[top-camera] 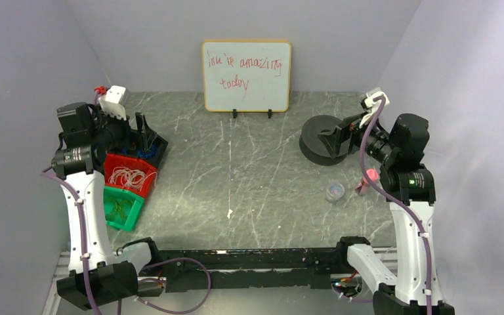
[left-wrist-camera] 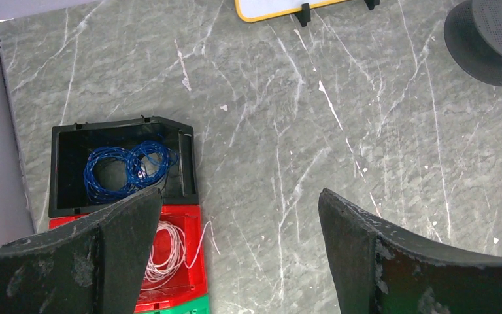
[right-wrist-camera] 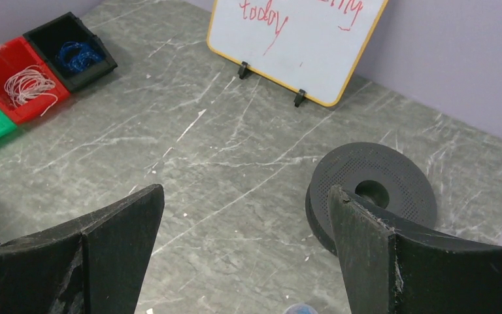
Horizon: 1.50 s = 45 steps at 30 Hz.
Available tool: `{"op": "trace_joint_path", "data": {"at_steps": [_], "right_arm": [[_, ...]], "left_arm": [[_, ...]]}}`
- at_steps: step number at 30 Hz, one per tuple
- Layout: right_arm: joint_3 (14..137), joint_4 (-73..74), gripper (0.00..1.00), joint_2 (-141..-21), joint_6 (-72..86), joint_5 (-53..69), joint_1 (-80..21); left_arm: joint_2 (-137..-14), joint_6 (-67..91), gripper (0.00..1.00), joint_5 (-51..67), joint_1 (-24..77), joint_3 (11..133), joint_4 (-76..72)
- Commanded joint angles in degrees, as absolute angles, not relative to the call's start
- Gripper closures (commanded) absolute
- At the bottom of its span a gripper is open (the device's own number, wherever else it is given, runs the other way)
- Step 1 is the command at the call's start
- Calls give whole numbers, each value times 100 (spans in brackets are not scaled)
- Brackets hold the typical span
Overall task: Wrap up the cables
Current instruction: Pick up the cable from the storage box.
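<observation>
Left hand (left-wrist-camera: 238,196) is hovering wide open above whitish cables (left-wrist-camera: 165,252) in a red bin (left-wrist-camera: 193,278); right hand (right-wrist-camera: 245,190), equally wide, overlooking a black spool (right-wrist-camera: 359,167).

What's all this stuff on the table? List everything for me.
whiteboard: one, white, yellow-framed, red writing, back centre
spool: one, black, lying flat, right side
black bin: one, far left, holding a blue wire coil
red bin: one, next nearer, holding whitish cables
green bin: one, nearest, contents unclear
small round container: one, clear, nearer than the spool
pink object: one, right of that container
table: one, grey marbled
left gripper: one, black, open, over the bins
right gripper: one, black, open, by the spool
</observation>
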<state>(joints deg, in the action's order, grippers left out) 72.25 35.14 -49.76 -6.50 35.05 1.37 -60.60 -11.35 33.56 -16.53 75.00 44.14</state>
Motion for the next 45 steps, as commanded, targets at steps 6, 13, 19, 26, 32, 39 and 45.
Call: {"op": "trace_joint_path", "data": {"at_steps": [6, 13, 19, 26, 32, 39, 45], "right_arm": [[6841, 2797, 1, -4958, -699, 3436, 37], [6632, 2627, 1, -4981, -716, 3295, -140], [6484, 2533, 1, -4992, -773, 3219, -266], [6190, 2175, 1, -5018, -580, 2762, -303], [6084, 2084, 1, -5053, -545, 2862, -297], [6039, 2058, 1, -5086, -545, 2894, -299], [5995, 2039, 1, -5106, -556, 2932, -299]], "left_arm": [[-6268, -1407, 6, 3501, -1672, 7567, 4566], [-6574, -1973, 6, 3215, -1581, 7402, 4953], [-6820, -2219, 6, 2475, -1264, 6885, 5006], [-6887, -2354, 6, 1967, -1134, 6291, 4563], [-7159, -2525, 6, 1776, -1134, 6148, 4616], [-7500, -2861, 27, 1633, -1134, 5961, 4507], [-7789, -2995, 36, 1470, -1134, 5831, 4326]]}}
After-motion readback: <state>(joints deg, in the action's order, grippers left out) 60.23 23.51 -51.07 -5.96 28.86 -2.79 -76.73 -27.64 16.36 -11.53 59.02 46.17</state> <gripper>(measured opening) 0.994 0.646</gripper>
